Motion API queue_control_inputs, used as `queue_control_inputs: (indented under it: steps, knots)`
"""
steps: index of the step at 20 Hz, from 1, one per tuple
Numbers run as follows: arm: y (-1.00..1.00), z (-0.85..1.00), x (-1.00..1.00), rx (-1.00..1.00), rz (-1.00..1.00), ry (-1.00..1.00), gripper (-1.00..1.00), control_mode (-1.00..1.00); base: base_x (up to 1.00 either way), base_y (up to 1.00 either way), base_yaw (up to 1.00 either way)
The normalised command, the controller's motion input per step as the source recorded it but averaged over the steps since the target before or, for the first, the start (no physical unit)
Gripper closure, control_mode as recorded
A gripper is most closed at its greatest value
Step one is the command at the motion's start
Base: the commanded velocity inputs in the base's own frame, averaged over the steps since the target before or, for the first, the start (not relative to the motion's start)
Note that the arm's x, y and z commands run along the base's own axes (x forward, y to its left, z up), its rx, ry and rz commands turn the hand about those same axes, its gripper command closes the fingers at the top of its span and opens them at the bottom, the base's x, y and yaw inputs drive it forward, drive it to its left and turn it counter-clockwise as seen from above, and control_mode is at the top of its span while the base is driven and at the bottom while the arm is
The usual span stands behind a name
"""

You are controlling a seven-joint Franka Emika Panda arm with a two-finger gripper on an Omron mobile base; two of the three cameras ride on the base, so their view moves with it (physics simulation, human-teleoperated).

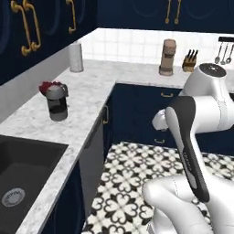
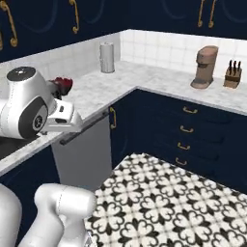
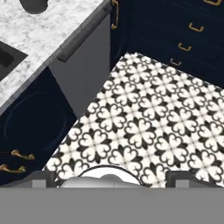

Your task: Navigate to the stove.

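The stove is out of view. My gripper hangs over the black-and-white patterned floor. Its two dark fingertips stand far apart at the bottom of the hand view, open with nothing between them. The white arm rises in front of the navy corner cabinets. In the right base view the arm's wrist sits over the counter edge.
An L-shaped marble counter holds a black sink, a dark pot, a paper towel roll, a brown grinder and a knife block. A grey dishwasher front sits under the counter.
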Motion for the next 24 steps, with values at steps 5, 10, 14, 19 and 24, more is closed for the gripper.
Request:
queue_control_inputs:
  steps: [5, 10, 14, 19, 24]
  knots:
    - [0.00, 0.00, 0.00, 0.00, 0.00, 0.00, -1.00, 1.00, 0.00, -0.75, -0.74]
    - [0.00, 0.00, 0.00, 0.00, 0.00, 0.00, -1.00, 1.00, 0.00, -0.47, -0.81]
    - [0.00, 0.00, 0.00, 0.00, 0.00, 0.00, -1.00, 1.00, 0.00, -0.24, -0.90]
    - [0.00, 0.00, 0.00, 0.00, 0.00, 0.00, -1.00, 1.00, 0.04, -0.18, -0.91]
    - [0.00, 0.00, 0.00, 0.00, 0.00, 0.00, -1.00, 1.00, 0.95, -0.18, -0.56]
